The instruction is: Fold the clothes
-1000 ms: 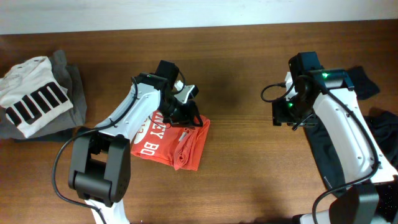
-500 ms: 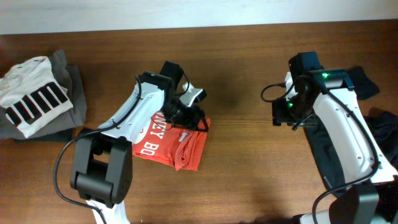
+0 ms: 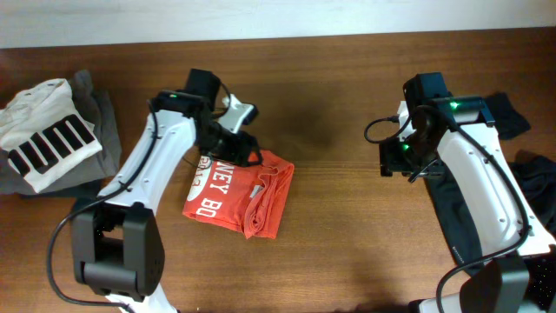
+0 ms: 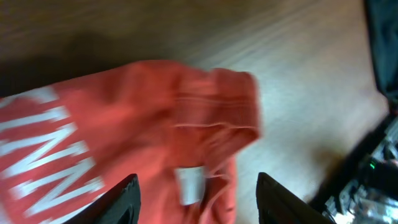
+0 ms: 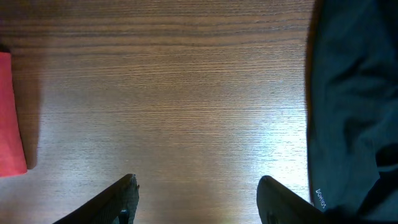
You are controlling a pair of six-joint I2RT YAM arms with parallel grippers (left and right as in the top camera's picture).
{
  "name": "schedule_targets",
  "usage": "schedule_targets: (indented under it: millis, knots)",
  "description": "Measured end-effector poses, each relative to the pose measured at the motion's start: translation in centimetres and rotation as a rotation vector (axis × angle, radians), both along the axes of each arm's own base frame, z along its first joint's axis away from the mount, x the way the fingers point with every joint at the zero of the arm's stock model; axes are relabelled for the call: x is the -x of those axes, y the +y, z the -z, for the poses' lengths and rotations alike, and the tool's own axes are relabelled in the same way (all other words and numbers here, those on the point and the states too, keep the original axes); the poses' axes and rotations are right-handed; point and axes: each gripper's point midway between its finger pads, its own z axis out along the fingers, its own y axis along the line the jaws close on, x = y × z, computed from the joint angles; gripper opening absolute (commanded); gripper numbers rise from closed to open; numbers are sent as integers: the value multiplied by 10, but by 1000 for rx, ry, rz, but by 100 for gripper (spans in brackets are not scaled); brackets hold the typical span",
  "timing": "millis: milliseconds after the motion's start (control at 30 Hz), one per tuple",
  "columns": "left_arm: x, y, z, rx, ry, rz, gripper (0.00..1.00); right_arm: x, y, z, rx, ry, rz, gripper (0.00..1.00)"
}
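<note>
left tool (image 4: 198, 188) spread wide, empty, over shirt (image 3: 234, 196) | right tool (image 5: 196, 190) apart, empty, above bare counter (image 5: 186, 93) | shirt folded mid-counter, left of centre, right hem bunched | risk: loose flap springs open or snags left tool; black clothes (image 5: 354, 93) at right edge look unfolded

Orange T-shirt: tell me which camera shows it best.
Overhead: the T-shirt lies nearly whole in view, folded on the table, lettering partly showing. Left wrist gives only a blurred close-up of part; right wrist catches just a red edge.
</note>
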Motion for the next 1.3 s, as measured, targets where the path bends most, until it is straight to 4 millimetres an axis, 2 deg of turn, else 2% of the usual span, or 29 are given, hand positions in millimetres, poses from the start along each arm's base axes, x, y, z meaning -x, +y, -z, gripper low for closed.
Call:
schedule_targets:
  millis: [100, 267, 400, 600, 767, 900, 1000, 1100, 1233, 1300]
  knots:
    - [-4, 10, 2, -32, 13, -59, 55, 0, 0, 0, 0, 0, -1, 66]
    - [-2, 2, 7, -71, 19, -71, 55, 1, 0, 0, 1, 4, -4, 66]
    - [11, -16, 25, -95, 50, -41, 54, 3, 0, 0, 1, 10, -6, 66]
    - [43, -52, 56, -98, 151, 43, 52, 3, 0, 0, 1, 14, -7, 66]
    - [71, -94, 53, -12, 196, 144, 51, 4, 0, 0, 2, 17, -8, 66]
    - [87, -107, 48, 13, 227, 185, 52, 5, 0, 0, 2, 18, -7, 66]
    - [83, -102, 46, 2, 229, 171, 52, 5, 0, 0, 2, 21, -8, 66]
    - [69, -88, 42, -26, 215, 129, 52, 5, 0, 0, 2, 21, -10, 67]
    - [50, -58, 33, -72, 204, 49, 52, 5, 0, 0, 2, 20, -18, 68]
    - [47, -33, 25, -126, 222, -24, 52, 5, 1, 0, -1, 20, -43, 71]
